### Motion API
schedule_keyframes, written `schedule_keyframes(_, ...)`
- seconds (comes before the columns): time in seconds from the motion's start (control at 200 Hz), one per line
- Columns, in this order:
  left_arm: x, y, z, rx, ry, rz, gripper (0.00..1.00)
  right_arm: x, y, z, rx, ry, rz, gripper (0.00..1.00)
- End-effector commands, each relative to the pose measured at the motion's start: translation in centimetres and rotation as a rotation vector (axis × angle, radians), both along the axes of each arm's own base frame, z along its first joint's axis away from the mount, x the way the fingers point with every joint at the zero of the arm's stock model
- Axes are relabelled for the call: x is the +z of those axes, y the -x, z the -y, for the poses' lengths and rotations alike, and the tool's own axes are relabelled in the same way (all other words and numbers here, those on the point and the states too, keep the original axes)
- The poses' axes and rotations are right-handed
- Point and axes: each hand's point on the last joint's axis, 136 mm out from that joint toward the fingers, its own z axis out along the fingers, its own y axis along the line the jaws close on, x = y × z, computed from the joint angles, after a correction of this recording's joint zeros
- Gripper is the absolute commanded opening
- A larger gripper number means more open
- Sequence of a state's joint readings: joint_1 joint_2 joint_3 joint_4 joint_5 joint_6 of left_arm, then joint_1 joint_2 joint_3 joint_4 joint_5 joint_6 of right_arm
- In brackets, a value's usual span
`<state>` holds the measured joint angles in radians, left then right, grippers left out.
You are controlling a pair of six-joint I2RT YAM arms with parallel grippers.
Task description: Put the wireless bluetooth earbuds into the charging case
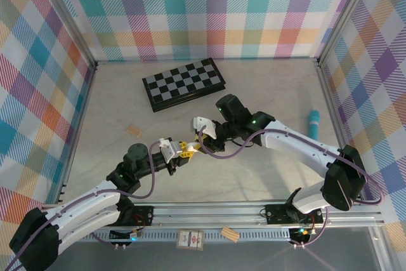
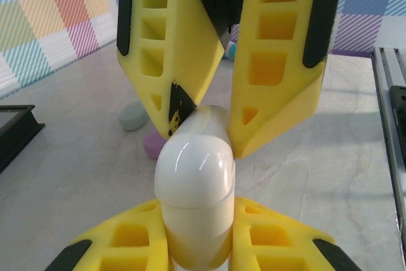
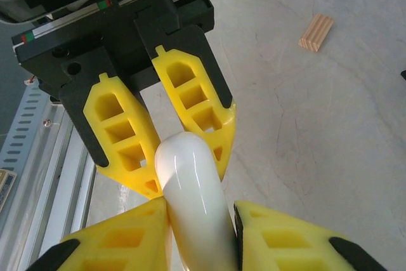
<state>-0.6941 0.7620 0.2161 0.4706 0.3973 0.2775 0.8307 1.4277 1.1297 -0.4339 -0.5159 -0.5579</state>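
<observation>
Two claws hold one white case between them.
The left claw (image 2: 198, 211) is shut tight on the bottom half of the white case (image 2: 193, 169) to keep it steady. The right claw (image 2: 206, 141) is closed around the top half, its yellow fingers (image 2: 273, 93) pinching it on both sides, likely to pull the lid open. Just behind, on the table (image 2: 317, 176), lie a mint-green piece (image 2: 133, 117) and a lilac piece (image 2: 152, 146). They may be earbuds, not yet in the case.

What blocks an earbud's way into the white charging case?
The white charging case itself is closed, its two halves shut together. The left gripper and the right gripper both grip it; nothing else visible covers it.
</observation>
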Motion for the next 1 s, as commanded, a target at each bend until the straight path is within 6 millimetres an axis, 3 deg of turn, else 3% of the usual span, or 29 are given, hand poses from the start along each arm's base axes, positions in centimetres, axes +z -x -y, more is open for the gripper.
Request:
schedule_keyframes(0.0, 3.1, 0.3, 0.8, -0.049, 0.062, 0.058, 0.16, 0.7, 0.5, 0.0, 0.002, -0.034, 0.002, 0.26)
schedule_keyframes(0.23, 3.0, 0.3, 1.0, -0.062, 0.064, 0.048, 0.27, 0.5, -0.2, 0.6, -0.056, -0.044, 0.006, 0.20)
schedule_keyframes(0.465, 3.3, -0.3, 1.0, -0.033, 0.084, 0.058, 0.61, 0.0, -1.8, 2.0, -0.174, -0.065, -0.020, 0.20)
schedule_keyframes(0.7, 3.2, -1.1, 0.7, 0.015, 0.098, 0.073, 0.86, -3.3, -4.6, 5.1, -0.378, -0.055, -0.121, 0.21)
schedule_keyframes(0.865, 1.8, -1.2, 1.0, 0.003, 0.050, 0.055, 0.91, -6.2, -7.8, 8.0, -0.621, -0.051, -0.259, 0.22)
schedule_keyframes(0.995, 0.5, -0.7, 1.8, -0.059, 0.002, 0.018, 0.94, -8.6, -9.0, 9.5, -0.756, -0.045, -0.371, 0.22)
